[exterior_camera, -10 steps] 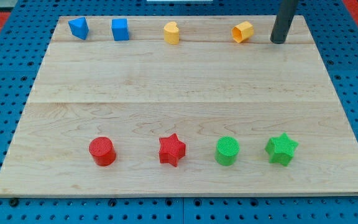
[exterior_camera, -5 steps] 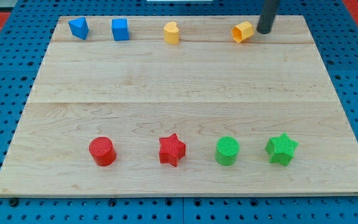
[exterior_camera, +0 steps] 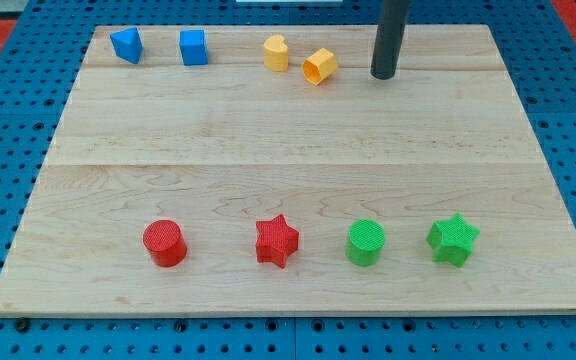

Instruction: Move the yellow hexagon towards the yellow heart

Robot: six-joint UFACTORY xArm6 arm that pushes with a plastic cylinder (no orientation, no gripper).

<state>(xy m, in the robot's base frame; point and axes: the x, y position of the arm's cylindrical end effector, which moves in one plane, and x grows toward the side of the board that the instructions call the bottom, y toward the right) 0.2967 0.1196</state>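
Observation:
The yellow hexagon (exterior_camera: pixel 319 66) lies near the view's top, just right of the yellow heart (exterior_camera: pixel 276 53), with a small gap between them. My tip (exterior_camera: pixel 383 75) rests on the board to the right of the hexagon, apart from it. The dark rod rises from the tip out of the view's top.
Two blue blocks (exterior_camera: pixel 126 44) (exterior_camera: pixel 193 46) sit at the top left. Along the lower part stand a red cylinder (exterior_camera: pixel 164 243), a red star (exterior_camera: pixel 276 241), a green cylinder (exterior_camera: pixel 366 242) and a green star (exterior_camera: pixel 453 239). The wooden board (exterior_camera: pixel 298 150) lies on a blue pegboard.
My tip has swept left along the top of the board. The yellow hexagon has slid left and slightly down, ending close to the yellow heart. The other blocks have not moved.

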